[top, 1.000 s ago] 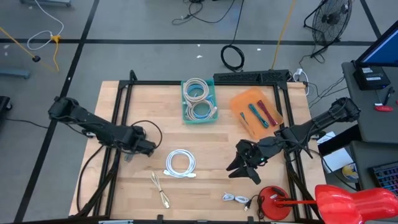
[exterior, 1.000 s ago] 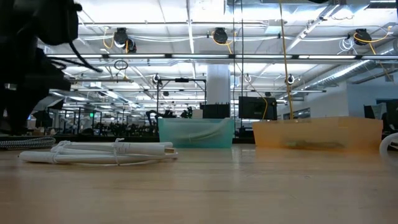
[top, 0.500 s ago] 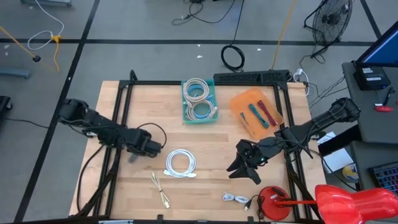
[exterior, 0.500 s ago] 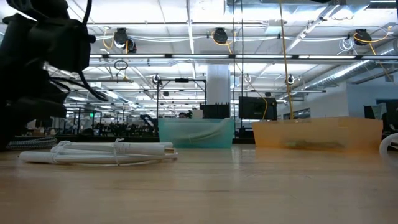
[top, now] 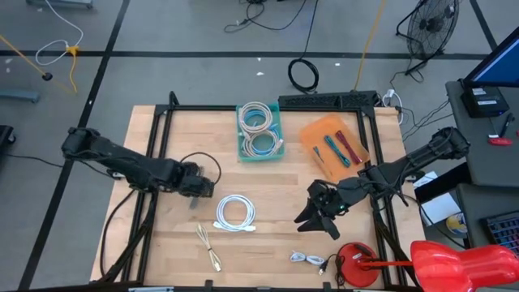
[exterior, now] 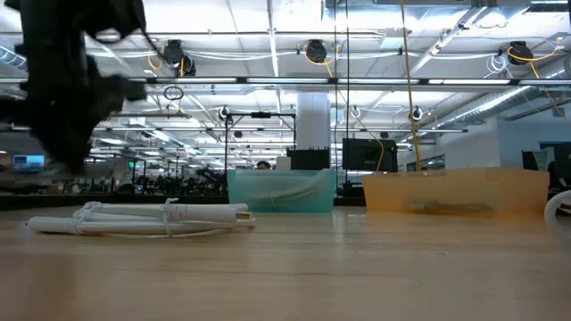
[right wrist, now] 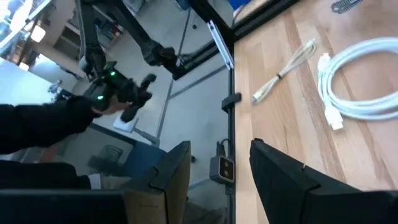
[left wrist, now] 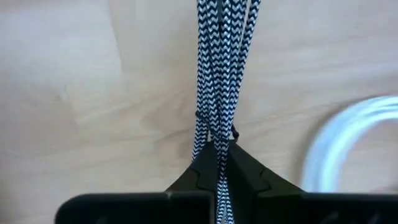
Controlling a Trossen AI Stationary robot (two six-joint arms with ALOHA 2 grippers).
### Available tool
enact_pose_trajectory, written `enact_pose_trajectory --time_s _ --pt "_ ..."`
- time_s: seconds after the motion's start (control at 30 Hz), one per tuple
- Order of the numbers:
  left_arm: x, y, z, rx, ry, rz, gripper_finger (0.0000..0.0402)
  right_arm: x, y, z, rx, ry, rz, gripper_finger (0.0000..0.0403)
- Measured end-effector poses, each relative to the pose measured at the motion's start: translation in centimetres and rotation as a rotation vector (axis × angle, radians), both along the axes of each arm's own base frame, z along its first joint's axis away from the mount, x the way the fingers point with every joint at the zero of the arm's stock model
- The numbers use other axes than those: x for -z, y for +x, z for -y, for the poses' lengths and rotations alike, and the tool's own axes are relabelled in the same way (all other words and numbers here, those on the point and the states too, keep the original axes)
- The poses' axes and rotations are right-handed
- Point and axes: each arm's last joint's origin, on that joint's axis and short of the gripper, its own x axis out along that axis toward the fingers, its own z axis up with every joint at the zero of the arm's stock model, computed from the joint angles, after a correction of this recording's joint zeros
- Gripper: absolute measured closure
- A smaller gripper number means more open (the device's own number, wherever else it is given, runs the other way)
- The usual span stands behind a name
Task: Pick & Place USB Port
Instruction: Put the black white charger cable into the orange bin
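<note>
The USB cable is a black-and-white braided bundle (left wrist: 214, 68); in the high view it shows as a short grey bundle under my left gripper. Its plugs do not show. My left gripper (top: 196, 189) stands over it, pointing steeply down, and is shut on its strands (left wrist: 216, 148). A white coiled cable (top: 235, 212) lies just to the right of it on the wood. My right gripper (top: 318, 216) hovers open over the right half of the table, holding nothing (right wrist: 219, 152). My left gripper pinches several strands of the braided cable (left wrist: 208, 134) together between its two fingers. The fingers come from above, pointing steeply down, and the strands run out from between the fingertips along the line of the fingers. Whether the bundle is off the wood, I cannot tell.
A teal bin (top: 259, 150) with white coils and an orange tray (top: 312, 134) with small tools stand at the back. A beige cable (top: 209, 247), a small white cable (top: 306, 259) and a red object (top: 357, 264) lie near the front edge. A black frame (top: 162, 113) borders the table.
My left gripper has moved toward the table's right edge, closer to the white coil, and has tipped to point more steeply down. The dark loop of my left arm's own wire has shifted a little to the right with it.
</note>
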Motion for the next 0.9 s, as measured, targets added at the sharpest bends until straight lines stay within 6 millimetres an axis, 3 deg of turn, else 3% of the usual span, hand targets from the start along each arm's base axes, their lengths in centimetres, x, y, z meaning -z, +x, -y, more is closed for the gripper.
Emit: enact_pose_trajectory --time_s 0.3,0.43,0.6,0.9 --pt "-10.7 5.1 1.8 0.157 0.429 0.782 0.0392 -2.3 1.1 1.2 0.063 0.105 0.222 0.0248" --pt "-14.7 7.2 2.7 0.24 0.629 1.008 0.0392 -3.4 1.4 2.1 0.097 0.17 0.317 0.0248" --pt "-16.8 9.8 3.7 0.332 0.676 1.087 0.0392 -4.4 1.7 3.1 0.136 0.208 0.414 0.0248" --pt "-16.8 14.5 6.2 0.474 0.567 1.119 0.0392 -4.4 2.1 4.2 0.173 0.158 0.434 0.0248"
